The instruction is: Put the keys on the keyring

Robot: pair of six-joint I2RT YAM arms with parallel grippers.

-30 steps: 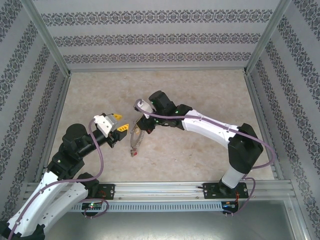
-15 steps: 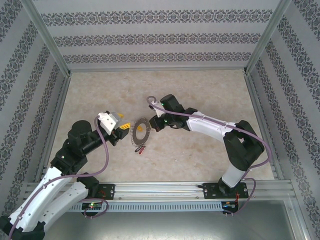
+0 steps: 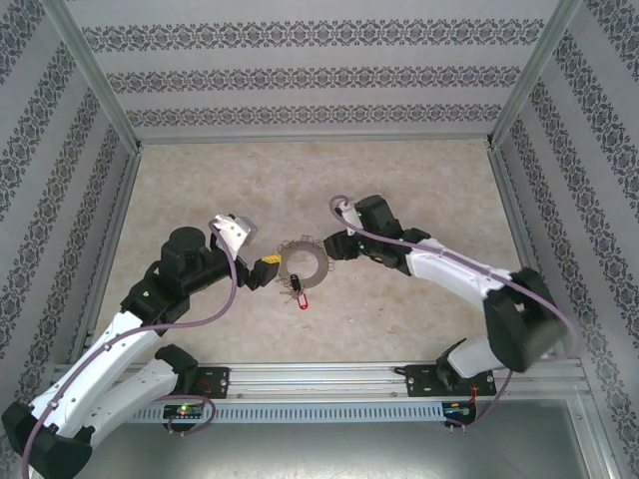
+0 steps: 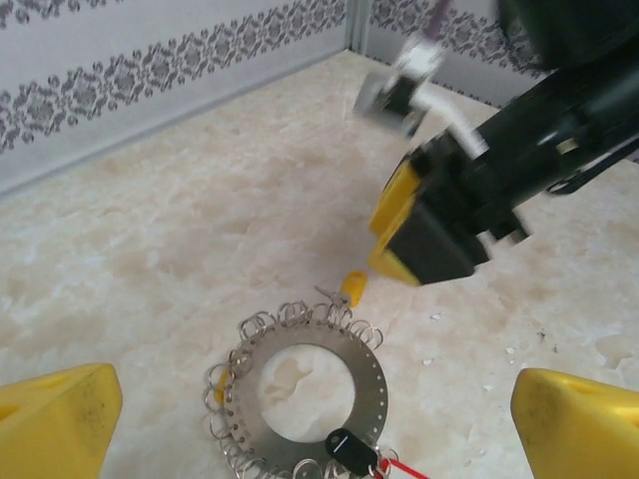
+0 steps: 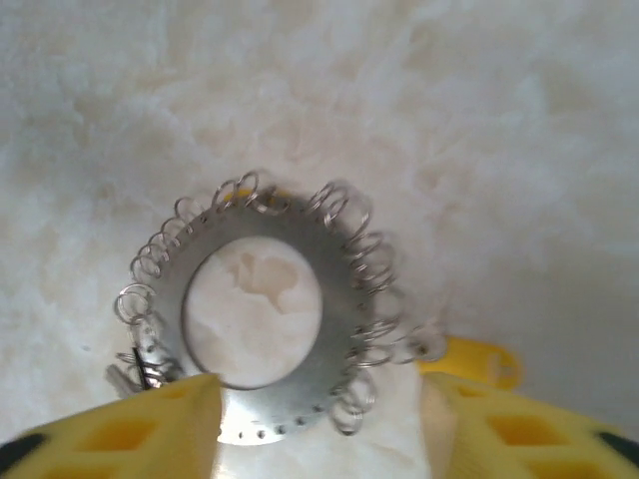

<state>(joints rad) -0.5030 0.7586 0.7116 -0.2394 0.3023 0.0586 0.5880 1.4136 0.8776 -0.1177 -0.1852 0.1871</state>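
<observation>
Seen from above, the keyring (image 3: 316, 269) lies flat on the worktop (image 3: 399, 180); our left end effector (image 4: 316, 397) gapes wide at its 9 o'clock, the right end effector (image 5: 319, 389) stands parted at 2 o'clock, both empty. We judge a low approach could shove the ring and drag its yellow key (image 4: 352, 287)

Legible text, labels, brands, numbers, signs: none in any view.
</observation>
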